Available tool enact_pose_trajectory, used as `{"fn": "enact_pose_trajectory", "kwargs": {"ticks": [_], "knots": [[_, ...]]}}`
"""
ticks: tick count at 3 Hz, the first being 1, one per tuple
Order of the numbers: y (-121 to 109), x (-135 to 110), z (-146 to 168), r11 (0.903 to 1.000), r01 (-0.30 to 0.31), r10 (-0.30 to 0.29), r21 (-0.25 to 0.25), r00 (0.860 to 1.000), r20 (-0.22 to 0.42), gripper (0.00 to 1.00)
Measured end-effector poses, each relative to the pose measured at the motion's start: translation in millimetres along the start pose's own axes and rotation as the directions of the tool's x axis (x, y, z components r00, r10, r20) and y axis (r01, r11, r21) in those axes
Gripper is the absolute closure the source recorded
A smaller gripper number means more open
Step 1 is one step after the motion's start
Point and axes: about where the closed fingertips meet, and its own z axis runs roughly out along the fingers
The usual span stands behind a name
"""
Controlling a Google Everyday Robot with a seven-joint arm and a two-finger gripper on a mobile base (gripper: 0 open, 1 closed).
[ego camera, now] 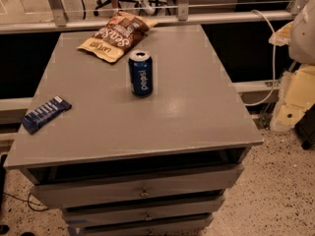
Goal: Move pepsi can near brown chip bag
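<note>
Worktop (197,107) is carrying the brown chip bag (115,36), lying flat toward its far edge, and the pepsi can (141,73) is standing upright just this side of it, close but apart. The claw is partly showing at the right edge of the view, open, and the can lies to the left of it.

Dark blue pepsi can (141,73), brown-yellow chip bag (114,34).

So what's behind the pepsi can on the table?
The brown chip bag lies flat behind the pepsi can, slightly left, not touching. The can hides only a patch of table. The end effector is partly in view at the right edge.
</note>
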Motion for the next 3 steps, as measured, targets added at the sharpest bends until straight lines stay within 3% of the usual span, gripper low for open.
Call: {"fn": "enact_pose_trajectory", "kwargs": {"ticks": [1,2,3], "knots": [[0,0,0,1.0,0.0,0.0,0.0,1.0,0.0,0.0],[3,-13,9,0.9998,0.006,-0.005,-0.017,0.998,0.068,0.0],[13,-68,53,0.9954,0.042,-0.02,-0.086,0.97,0.243,0.0]]}}
